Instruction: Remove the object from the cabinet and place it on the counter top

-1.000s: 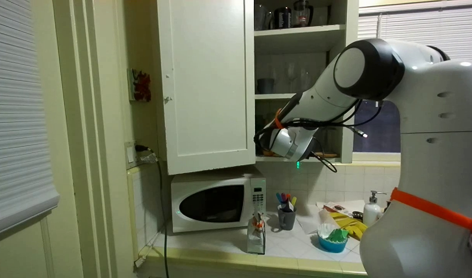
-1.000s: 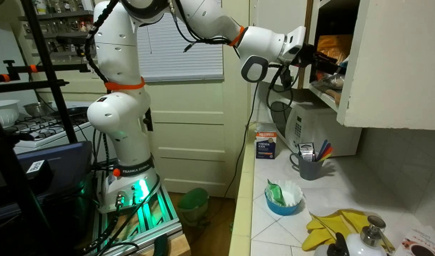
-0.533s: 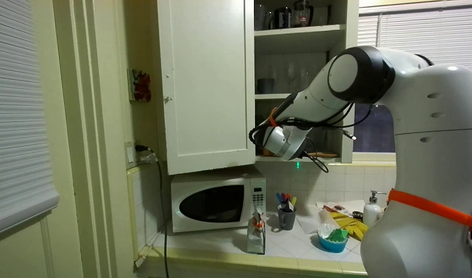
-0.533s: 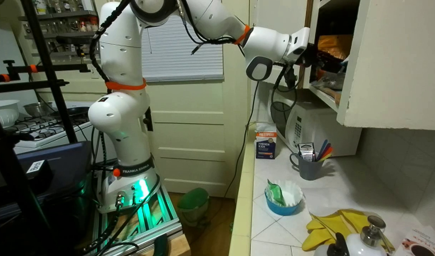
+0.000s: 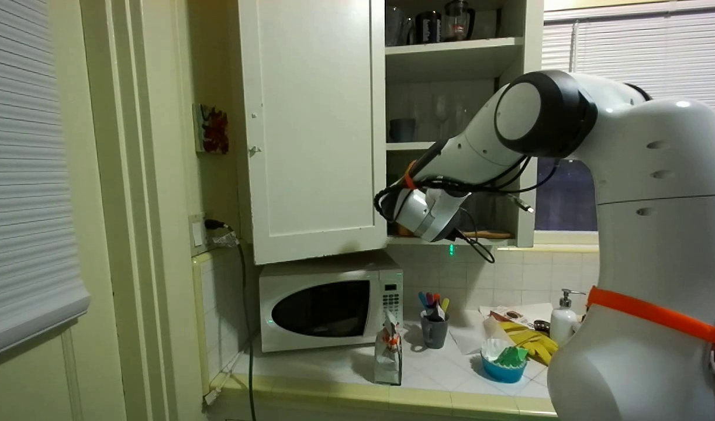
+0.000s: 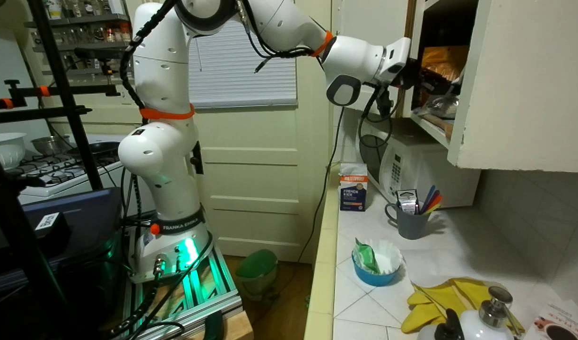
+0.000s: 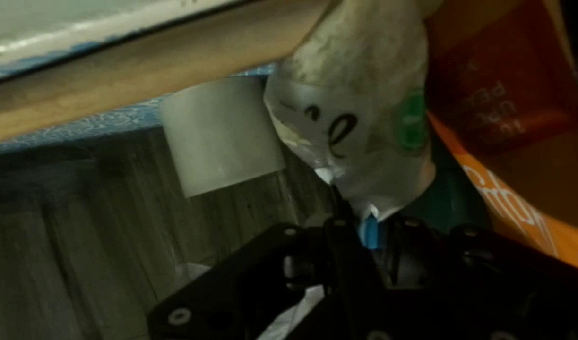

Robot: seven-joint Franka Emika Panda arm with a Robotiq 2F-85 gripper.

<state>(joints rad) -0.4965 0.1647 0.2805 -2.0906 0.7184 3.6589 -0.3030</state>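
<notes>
The white cabinet (image 5: pixel 316 117) stands with its door swung wide in both exterior views. My gripper (image 7: pixel 371 222) reaches into its lowest shelf. In the wrist view a pale plastic bag (image 7: pixel 350 108) with black handwriting and a green sticker narrows to a point between the fingers, which are shut on it. A blue strip (image 7: pixel 371 233) shows in the narrow gap there. Clear plastic (image 6: pixel 444 106) lies at the shelf's edge in an exterior view, where the fingertips are hidden inside the cabinet. Below runs the pale counter top (image 6: pixel 459 255).
Inside the cabinet are an orange packet (image 7: pixel 511 193), a white cylinder (image 7: pixel 222 137) and a wooden board (image 7: pixel 128 71). The counter holds the microwave (image 5: pixel 322 310), a coffee bag (image 6: pixel 353 191), a grey mug (image 6: pixel 413 224), a blue bowl (image 6: pixel 374 276), yellow gloves (image 6: pixel 449 300) and a soap dispenser (image 5: pixel 563 321).
My arm has moved further into the cabinet, then nearly stopped. The gripper has shut, and the plastic at the shelf's edge has shifted slightly.
</notes>
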